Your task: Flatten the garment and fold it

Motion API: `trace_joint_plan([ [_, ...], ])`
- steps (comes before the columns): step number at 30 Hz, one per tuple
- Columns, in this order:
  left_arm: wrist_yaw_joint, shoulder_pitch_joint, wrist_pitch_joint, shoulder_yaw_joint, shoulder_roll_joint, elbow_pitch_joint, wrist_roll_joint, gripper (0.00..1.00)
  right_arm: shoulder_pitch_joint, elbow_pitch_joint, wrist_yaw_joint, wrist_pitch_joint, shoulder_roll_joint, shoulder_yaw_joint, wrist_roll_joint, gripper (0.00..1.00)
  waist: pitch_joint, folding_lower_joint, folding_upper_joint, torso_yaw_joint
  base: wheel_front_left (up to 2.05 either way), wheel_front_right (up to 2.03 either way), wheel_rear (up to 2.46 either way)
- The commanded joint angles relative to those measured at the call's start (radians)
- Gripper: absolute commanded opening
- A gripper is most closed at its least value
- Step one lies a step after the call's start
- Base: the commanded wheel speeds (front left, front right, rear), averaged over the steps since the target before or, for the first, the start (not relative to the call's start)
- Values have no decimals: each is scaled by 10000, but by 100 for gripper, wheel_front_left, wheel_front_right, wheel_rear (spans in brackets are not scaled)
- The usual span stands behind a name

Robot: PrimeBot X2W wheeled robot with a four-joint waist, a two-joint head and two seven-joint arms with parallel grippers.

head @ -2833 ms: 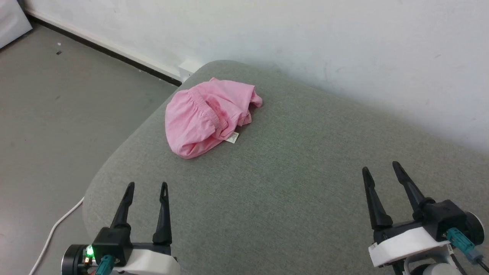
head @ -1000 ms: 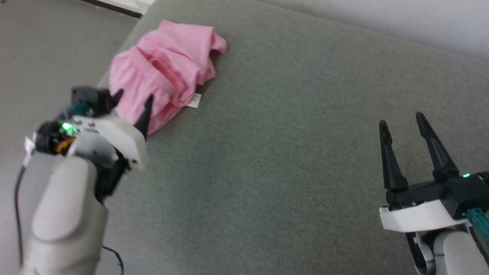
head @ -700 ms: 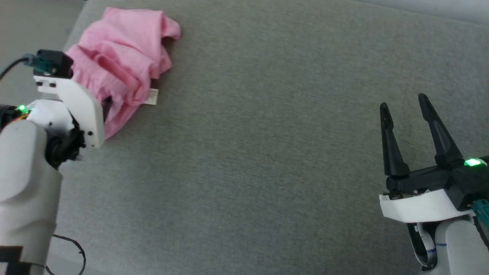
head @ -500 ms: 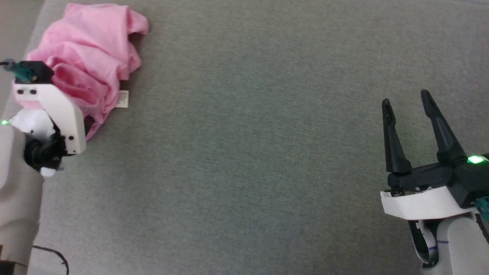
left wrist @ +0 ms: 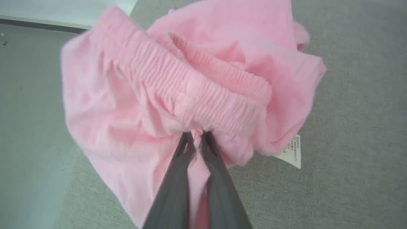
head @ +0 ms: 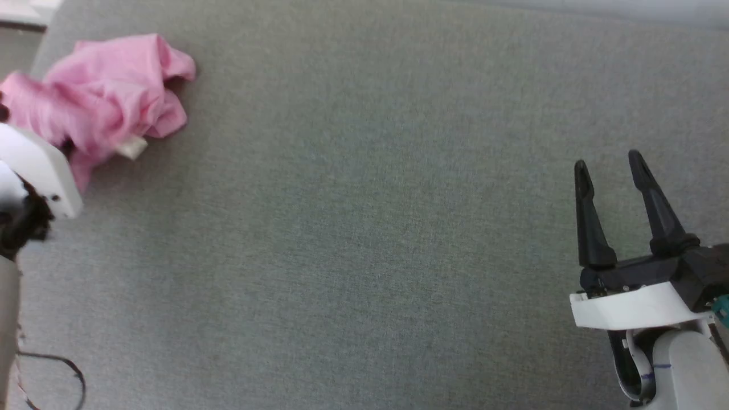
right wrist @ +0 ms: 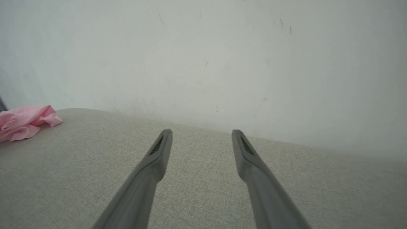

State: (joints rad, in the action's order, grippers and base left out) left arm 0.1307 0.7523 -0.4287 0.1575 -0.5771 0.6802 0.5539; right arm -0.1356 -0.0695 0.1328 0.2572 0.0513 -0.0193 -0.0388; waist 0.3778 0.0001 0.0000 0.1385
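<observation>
The light-pink shorts (head: 102,97) lie crumpled at the far left corner of the grey cushion (head: 364,228). In the left wrist view the gathered waistband (left wrist: 190,92) arches across the bundle. My left gripper (left wrist: 197,136) is shut on a pinch of pink fabric just below it. The white care label (left wrist: 291,152) sticks out at the right of the bundle. In the head view the left arm's white wrist housing (head: 34,168) covers the fingers. My right gripper (head: 606,162) hovers open over the cushion's near right, far from the shorts (right wrist: 25,122), its fingers (right wrist: 159,152) holding nothing.
A white wall (right wrist: 203,57) runs along the cushion's far edge. Grey floor (left wrist: 28,105) drops away just left of the shorts, with a baseboard (left wrist: 41,25) behind. A dark cable (head: 57,370) loops at the lower left.
The head camera has swung, shifting the whole picture. My left arm reached the shorts and its gripper has shut on fabric under the waistband; the bundle looks more gathered. The right gripper stays open.
</observation>
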Motion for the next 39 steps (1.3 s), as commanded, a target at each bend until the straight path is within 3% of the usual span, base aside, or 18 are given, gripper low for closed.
trace_joint_plan([
  [1, -1, 116, 356, -93, -150, -183, -82, 0, 114, 46, -21, 45, -9, -20, -85, 100, -877, -1, 0, 111, 0, 0, 0],
  [8, -98, 628, 2838, -265, -383, -1569, -671, 0, 532, 221, -21, 46, -10, -12, -426, 100, -1911, -1, 0, -77, 0, 0, 0],
  [15, -213, 831, 4188, 210, 243, -3596, -1155, 0, 711, 227, -21, 46, -10, 44, -675, 100, -2383, -1, 0, -638, 0, 0, 0],
  [25, -411, -266, 3445, 2109, 2036, -5786, -1263, 0, 680, 74, -21, 46, -10, -46, -932, 100, -2282, -1, 0, -2251, 0, 0, 0],
  [31, -250, -1828, 3576, 4534, 3760, -5119, -1502, 0, 595, 106, -21, 46, -10, -331, -1181, 100, -1914, -1, 0, -3292, 0, 0, 0],
  [32, -205, -2066, 3661, 4936, 4038, -4834, -1488, 47, 573, 117, -21, 46, -10, -381, -1234, 100, -1873, -1, 0, -3422, 0, 0, 0],
  [33, -169, -2273, 3703, 5318, 4290, -4506, -1482, 100, 554, 122, -21, 46, -10, -430, -1288, 100, -1840, -1, 0, -3523, 0, 0, 0],
  [37, -58, -2716, 4012, 6715, 4847, -3513, -1517, 100, 513, 97, -21, 46, -10, -534, -1398, 100, -1745, -1, 0, -3722, 0, 0, 0],
  [39, -46, -2758, 4152, 6903, 4916, -3363, -1465, 100, 515, 95, -21, 46, -10, -555, -1403, 100, -1746, -1, 0, -3718, 0, 0, 0],
])
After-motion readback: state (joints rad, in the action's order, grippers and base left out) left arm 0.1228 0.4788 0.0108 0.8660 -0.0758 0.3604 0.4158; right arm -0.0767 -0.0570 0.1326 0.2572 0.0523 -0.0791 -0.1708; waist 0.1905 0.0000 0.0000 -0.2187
